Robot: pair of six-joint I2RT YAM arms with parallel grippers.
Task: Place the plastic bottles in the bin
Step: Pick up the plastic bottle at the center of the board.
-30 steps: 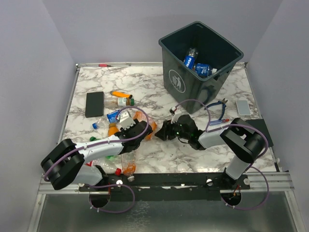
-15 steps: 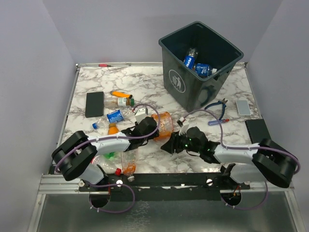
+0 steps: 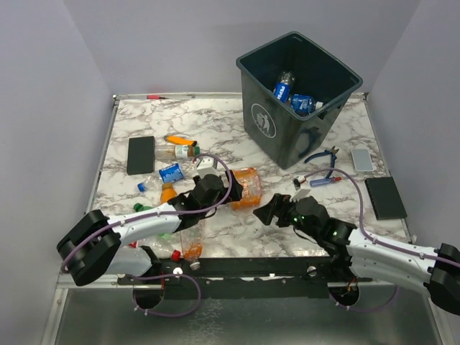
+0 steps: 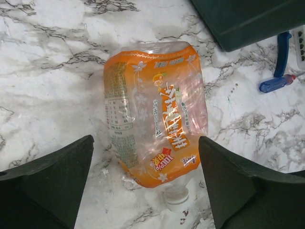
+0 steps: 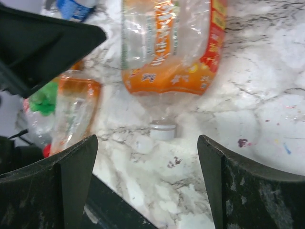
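1. While both arms reach in low from the near edge, the right gripper (image 3: 269, 211) is seen spread wide and empty. Its fingers are set on either side of the white cap (image 5: 163, 130) of an orange-labelled bottle (image 3: 246, 188).
2. That bottle is laid on its side near the middle of the marble table (image 3: 237, 122), its cap end turned toward the arms. The left gripper (image 3: 230, 191) is placed just beside it, fingers well apart and nothing gripped. In the left wrist view, bare marble is shown between the label and the left finger only.
3. The step in hand is judged to be the pick-up of this one bottle. One gripper must be lowered and closed across the body, and the other drawn clear, since both are crowded around the same bottle.
4. To the left, a cluster of further bottles (image 3: 172, 188) is left lying; it should not be swept by the left arm.
5. Beyond, open marble is offered up to the bin (image 3: 284, 140) at the far right, with blue-handled pliers (image 3: 327, 154) beside it. A few bottles (image 3: 291, 97) are already inside. Its high rim must be cleared before release.
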